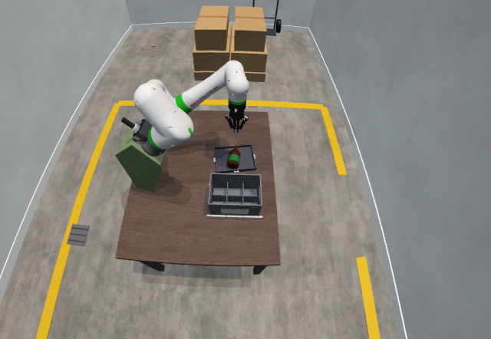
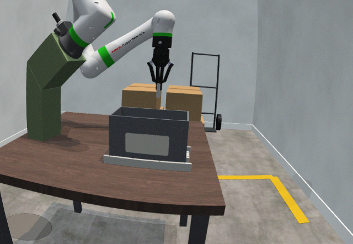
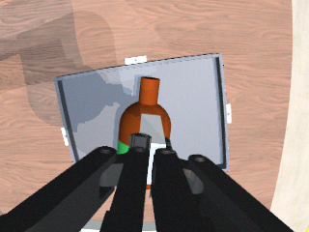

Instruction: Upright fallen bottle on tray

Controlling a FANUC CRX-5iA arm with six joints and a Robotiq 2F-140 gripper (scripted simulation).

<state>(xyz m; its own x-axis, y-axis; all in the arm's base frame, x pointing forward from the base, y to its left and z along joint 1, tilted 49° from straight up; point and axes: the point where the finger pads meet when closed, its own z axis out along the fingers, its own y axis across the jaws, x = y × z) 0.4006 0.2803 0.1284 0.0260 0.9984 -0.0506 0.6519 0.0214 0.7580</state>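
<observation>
A brown bottle (image 1: 234,156) with a green label lies on its side on the dark grey tray (image 1: 241,158), neck toward the far table edge. It also shows in the wrist view (image 3: 146,123) on the tray (image 3: 145,112). My gripper (image 1: 236,130) hangs well above the tray's far side, pointing straight down, with its fingers shut together on nothing. In the exterior view the gripper (image 2: 158,92) is high above the table and the crate hides the tray and the bottle.
A dark grey crate (image 1: 235,193) with dividers stands on the table just in front of the tray, against a white stop (image 2: 146,163). The green robot pedestal (image 1: 139,161) is at the table's left. Cardboard boxes (image 1: 229,42) and a hand truck stand beyond the table.
</observation>
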